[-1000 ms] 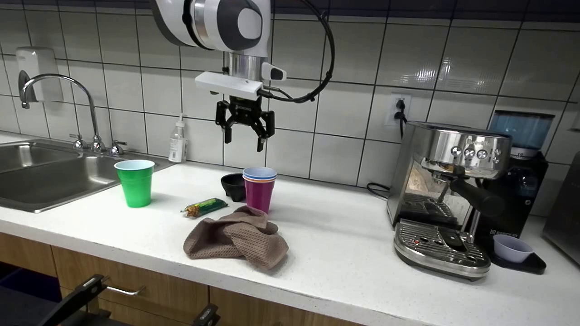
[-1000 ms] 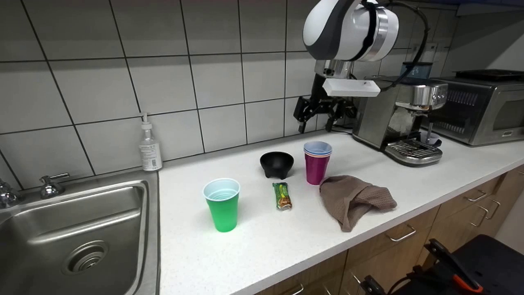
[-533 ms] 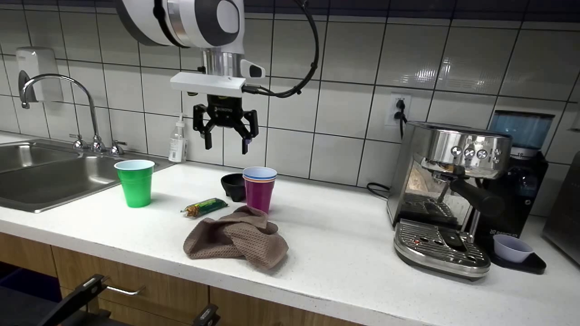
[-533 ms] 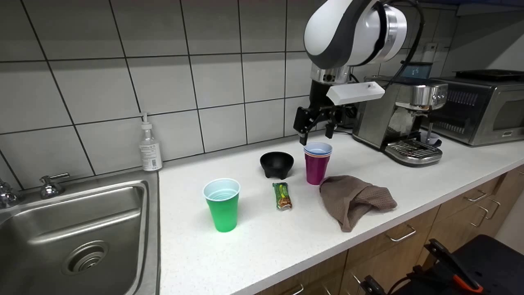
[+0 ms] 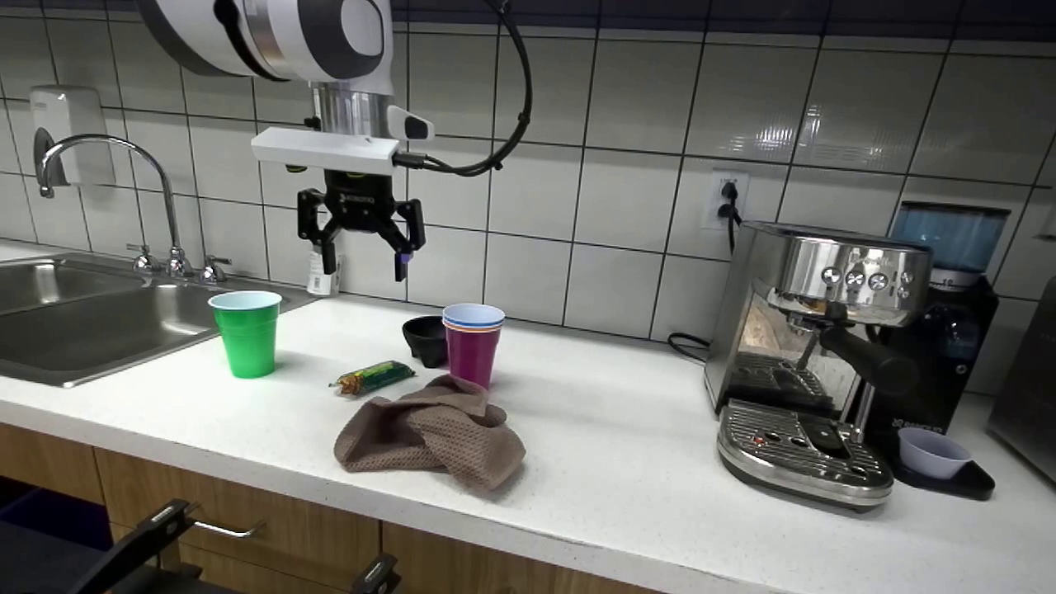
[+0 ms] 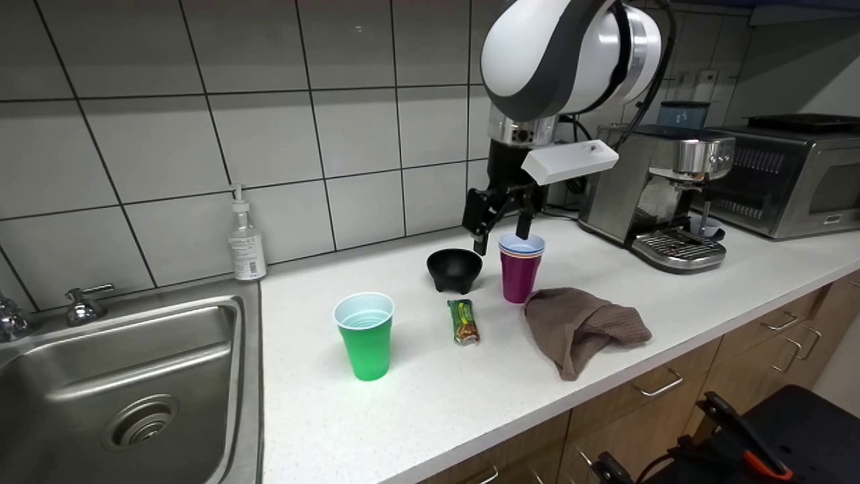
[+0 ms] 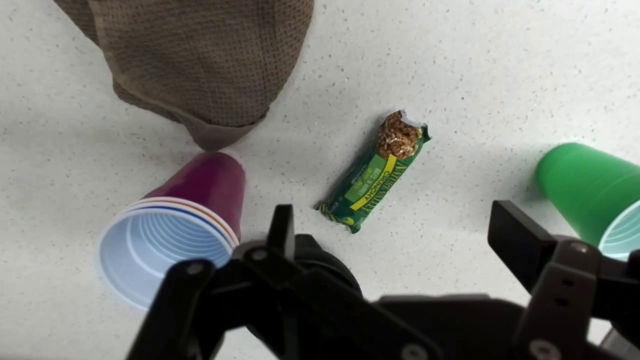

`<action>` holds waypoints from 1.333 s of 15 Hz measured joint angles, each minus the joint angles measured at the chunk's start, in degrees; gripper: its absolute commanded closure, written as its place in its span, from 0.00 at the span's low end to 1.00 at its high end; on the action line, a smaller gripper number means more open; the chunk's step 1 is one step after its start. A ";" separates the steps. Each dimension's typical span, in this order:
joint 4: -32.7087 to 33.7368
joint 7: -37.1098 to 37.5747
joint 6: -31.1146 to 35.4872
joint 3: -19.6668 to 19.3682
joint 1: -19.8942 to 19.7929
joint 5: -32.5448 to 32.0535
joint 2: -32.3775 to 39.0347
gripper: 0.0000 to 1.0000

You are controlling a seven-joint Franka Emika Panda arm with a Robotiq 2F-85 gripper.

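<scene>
My gripper (image 5: 365, 271) hangs above the counter, pointing down, its two black fingers (image 7: 520, 245) wide apart with nothing between them. A green granola bar packet (image 7: 375, 175) lies flat ahead of the gap in the wrist view. Partly hidden behind a finger there is a black footed bowl (image 6: 454, 270). Beside the bowl stands a purple cup stack (image 6: 519, 277) with pale blue insides, upright. A green cup (image 5: 247, 338) stands upright on the sink side of the packet. The crumpled brown towel (image 5: 437, 437) lies against or very close to the purple cups.
A steel sink (image 5: 124, 330) with a tall faucet (image 5: 167, 190) is set into the counter. By the tiled wall stands a soap bottle (image 6: 246, 252). Farther along are an espresso machine (image 5: 825, 272) and a microwave (image 6: 820, 178). Drawers with handles line the counter's front.
Still open, my gripper has travelled toward the sink side. The cups, bowl, packet and towel have stayed where they were.
</scene>
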 measured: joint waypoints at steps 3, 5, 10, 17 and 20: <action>-0.11 0.00 0.00 0.00 0.06 0.00 -0.04 0.00; -0.12 0.00 0.00 0.00 0.06 0.00 -0.05 0.00; -0.12 0.00 0.00 0.16 0.38 0.00 0.29 0.00; 0.26 0.00 -0.15 2.16 3.32 2.00 0.47 0.00; 0.88 0.00 -0.16 3.27 4.80 3.22 1.08 0.00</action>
